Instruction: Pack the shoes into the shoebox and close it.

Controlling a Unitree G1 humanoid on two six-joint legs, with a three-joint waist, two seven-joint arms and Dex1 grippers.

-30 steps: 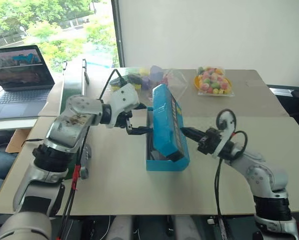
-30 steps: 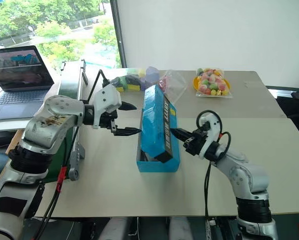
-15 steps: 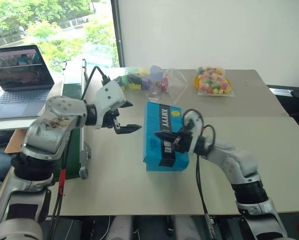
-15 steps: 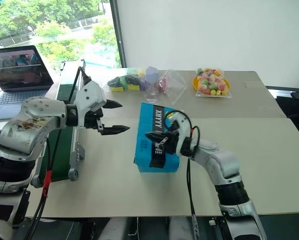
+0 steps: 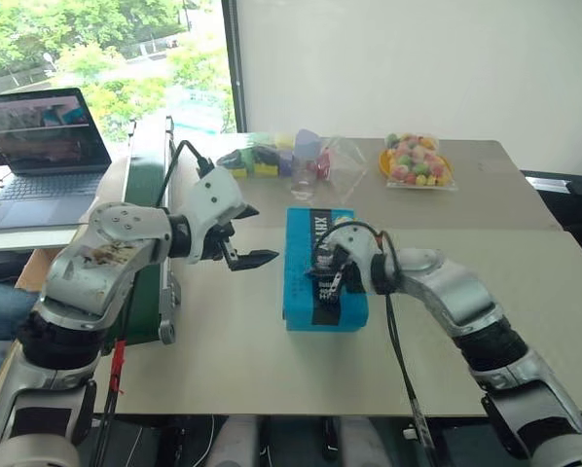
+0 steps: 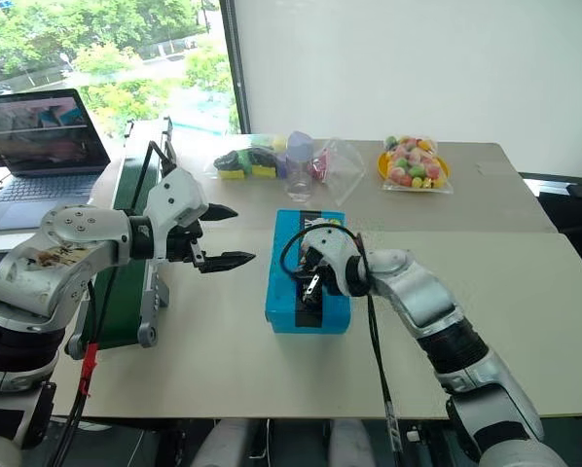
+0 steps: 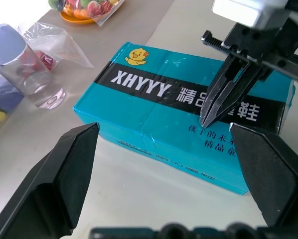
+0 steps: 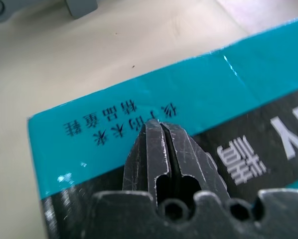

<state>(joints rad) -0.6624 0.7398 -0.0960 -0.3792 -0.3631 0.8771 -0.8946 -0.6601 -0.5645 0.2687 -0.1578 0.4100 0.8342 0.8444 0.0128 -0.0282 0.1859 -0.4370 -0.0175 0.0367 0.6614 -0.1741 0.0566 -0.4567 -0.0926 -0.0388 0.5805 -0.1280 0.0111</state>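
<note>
- The shoebox is seen lying flat on the beige table, near its middle, with the lid down and the black lettered band facing up.
- The right gripper is pressed together, its fingers meeting in a point whose tip is set on the lid beside the band.
- The left gripper is held spread wide just beside the box on its left, apart from it, nothing between its fingers.
- A green conveyor is placed along the table's left edge.
- A clear bottle and a bag of coloured sweets are seen at the far side.
- The shoes cannot be seen.
</note>
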